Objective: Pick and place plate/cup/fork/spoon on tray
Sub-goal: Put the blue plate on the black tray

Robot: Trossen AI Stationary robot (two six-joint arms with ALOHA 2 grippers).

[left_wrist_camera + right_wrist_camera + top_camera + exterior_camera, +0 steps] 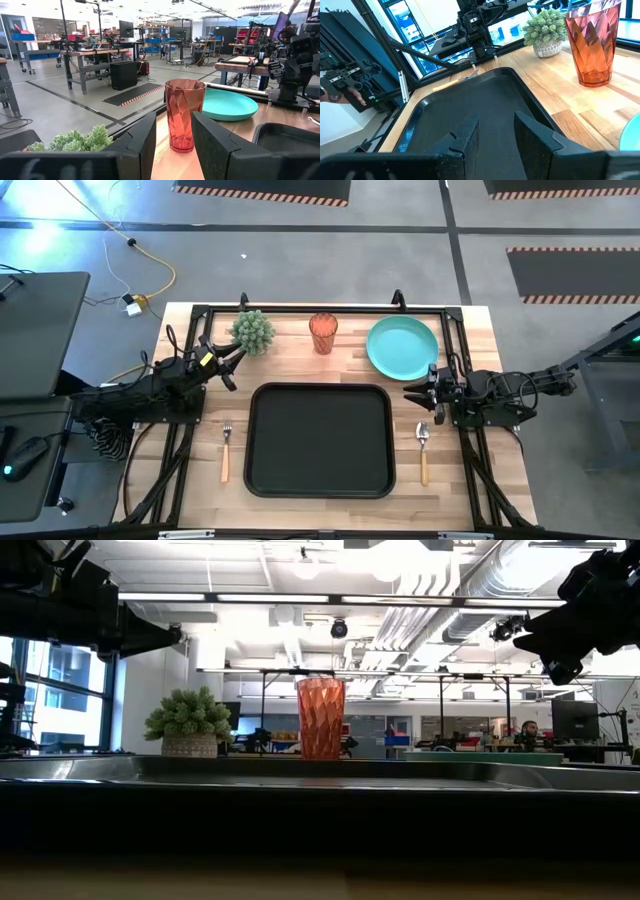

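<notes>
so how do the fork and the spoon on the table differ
The small orange-handled fork lies on the wood left of the large black rectangular tray; the small tan-handled spoon lies to its right. The fork ends in tines, the spoon in a rounded bowl. The right gripper hovers by the spoon's head; the left gripper is farther from the fork. Both point their metal ends at the table's far side.

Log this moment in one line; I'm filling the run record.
tray: bare | plate, cup, fork, spoon: on table | left gripper, right gripper: open, holding nothing
</notes>
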